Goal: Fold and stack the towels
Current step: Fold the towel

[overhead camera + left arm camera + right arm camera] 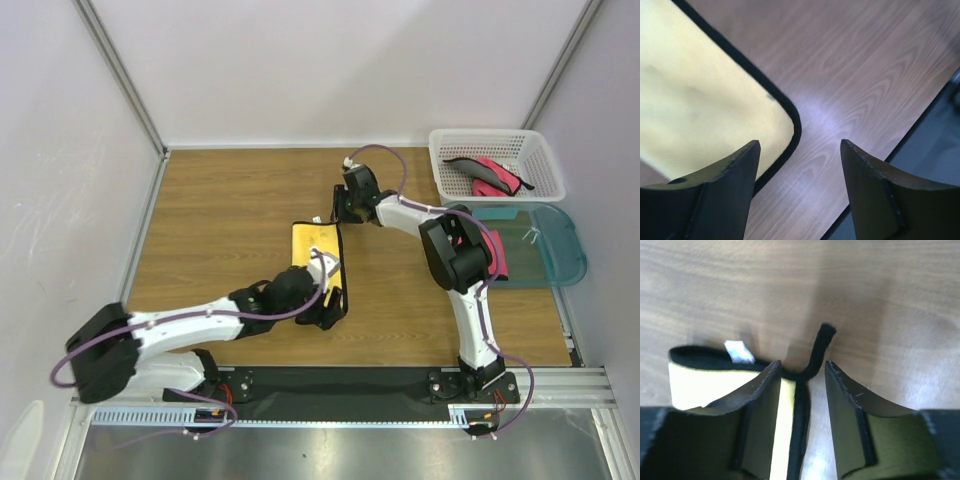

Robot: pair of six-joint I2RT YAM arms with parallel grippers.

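Lying on the bench: yellow towel. Left end effector open over one corner — right end effector open, astride the black edge.

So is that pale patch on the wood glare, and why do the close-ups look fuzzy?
Top external: sharp except for the motion-blurred left arm, evenly lit, shadows soft. Left wrist: yes, a pale glare patch on the table; the yellow towel is slightly soft. Right wrist: wood grain and the towel's black edging blurred, probably too close to focus.
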